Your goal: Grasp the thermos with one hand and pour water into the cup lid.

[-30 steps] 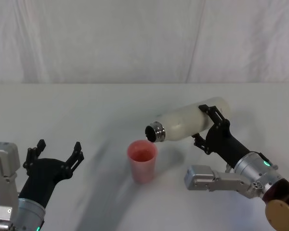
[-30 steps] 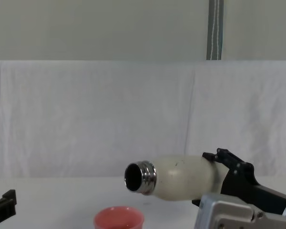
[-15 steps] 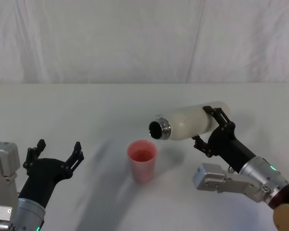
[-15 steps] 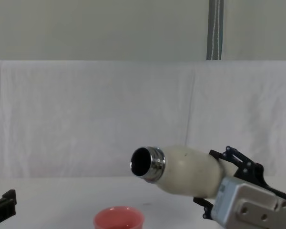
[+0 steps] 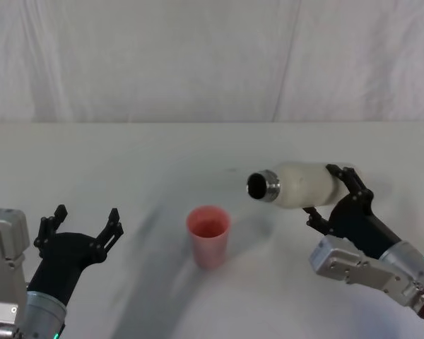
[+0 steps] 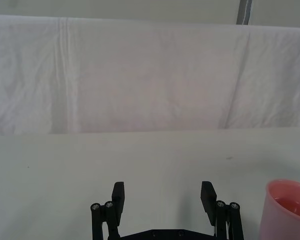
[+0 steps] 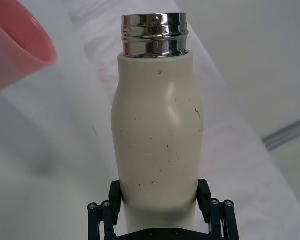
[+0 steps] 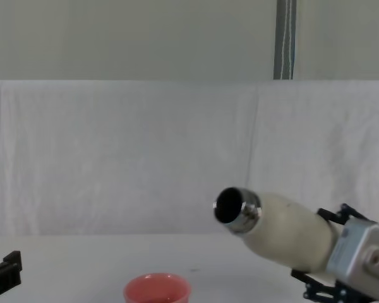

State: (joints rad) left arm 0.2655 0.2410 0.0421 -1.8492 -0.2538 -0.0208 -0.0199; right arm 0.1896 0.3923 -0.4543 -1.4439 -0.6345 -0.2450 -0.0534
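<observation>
Your right gripper (image 5: 338, 192), fingers clamped on the base of the thermos (image 5: 300, 186), holds it near-level at centre right with its neck short of the cup (image 5: 209, 235) on the worktop (image 5: 127, 162), while your left gripper (image 5: 81, 229) idles lower left, fingers apart.

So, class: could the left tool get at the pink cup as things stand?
Probably yes: the left tool is open, and bare table lies between it and the cup.
</observation>
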